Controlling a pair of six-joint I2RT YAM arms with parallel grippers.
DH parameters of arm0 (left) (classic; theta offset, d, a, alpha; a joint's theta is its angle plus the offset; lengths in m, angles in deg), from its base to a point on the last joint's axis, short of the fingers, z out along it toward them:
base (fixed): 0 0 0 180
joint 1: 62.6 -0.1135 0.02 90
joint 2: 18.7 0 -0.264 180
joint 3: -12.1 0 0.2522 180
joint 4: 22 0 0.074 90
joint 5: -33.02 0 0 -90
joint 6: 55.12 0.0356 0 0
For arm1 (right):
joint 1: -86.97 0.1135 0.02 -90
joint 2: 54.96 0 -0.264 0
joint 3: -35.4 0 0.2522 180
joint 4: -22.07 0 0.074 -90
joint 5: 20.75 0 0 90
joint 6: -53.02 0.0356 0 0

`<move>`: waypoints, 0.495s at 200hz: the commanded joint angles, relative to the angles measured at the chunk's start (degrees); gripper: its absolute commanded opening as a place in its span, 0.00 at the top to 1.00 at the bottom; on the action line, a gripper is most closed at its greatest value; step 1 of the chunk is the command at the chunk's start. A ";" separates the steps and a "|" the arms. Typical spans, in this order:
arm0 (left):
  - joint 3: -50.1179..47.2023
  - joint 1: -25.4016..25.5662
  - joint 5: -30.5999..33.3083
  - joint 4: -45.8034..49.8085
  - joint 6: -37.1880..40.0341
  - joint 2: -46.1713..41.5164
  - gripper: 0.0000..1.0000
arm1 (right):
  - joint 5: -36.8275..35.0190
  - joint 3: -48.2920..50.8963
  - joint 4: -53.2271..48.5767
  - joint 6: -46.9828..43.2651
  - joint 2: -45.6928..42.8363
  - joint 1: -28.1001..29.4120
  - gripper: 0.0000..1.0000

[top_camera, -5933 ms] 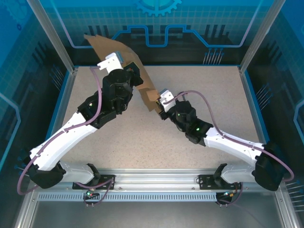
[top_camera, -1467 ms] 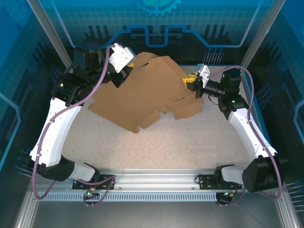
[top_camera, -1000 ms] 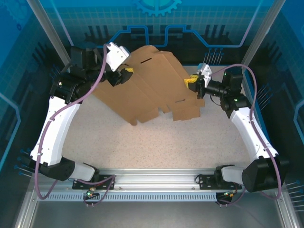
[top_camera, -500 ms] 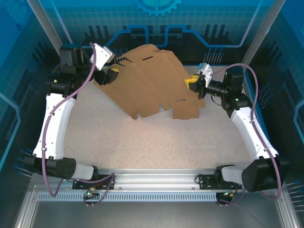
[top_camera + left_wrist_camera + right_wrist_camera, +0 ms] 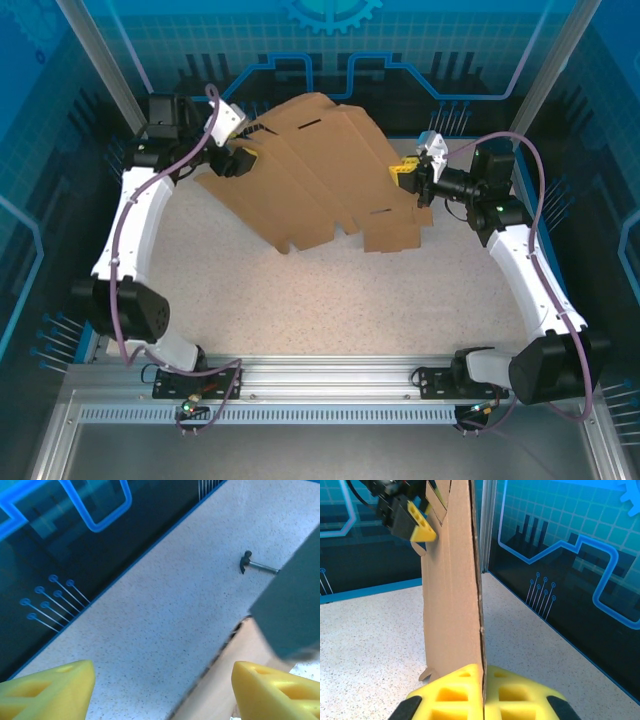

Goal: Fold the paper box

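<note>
Speckled worktop [image 5: 330, 300] in front, paper box [image 5: 320, 175], a flat brown sheet tilted up at the back, right wrist view: right tool [image 5: 482, 682] pinching its edge, left tool [image 5: 241, 161] spread wide beside its left edge, left wrist view: small hammer [image 5: 256, 565] lying beyond.

The left arm [image 5: 125, 235] and right arm [image 5: 525, 285] wear white shells with black joints. A purple cable [image 5: 114, 262] trails along each. The fingers [image 5: 462, 692] are yellow plastic with moulded cut-outs. A green light [image 5: 491, 211] glows on the right one.
</note>
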 commanded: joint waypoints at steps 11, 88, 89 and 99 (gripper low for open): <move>5.24 -0.65 -6.61 3.35 2.25 1.81 0.30 | 0.98 -2.48 -0.27 1.36 0.17 -1.01 1.00; 6.86 -0.74 -8.64 7.46 -0.15 3.29 0.81 | -2.29 -2.31 3.12 5.79 0.77 -0.99 1.00; 6.91 -0.74 -8.64 7.56 -0.23 3.30 0.81 | -2.35 -2.31 3.17 5.82 0.77 -0.97 1.00; 7.75 -0.78 -8.81 8.46 -1.18 3.37 0.85 | -3.00 -2.31 3.50 6.55 0.72 -0.98 1.00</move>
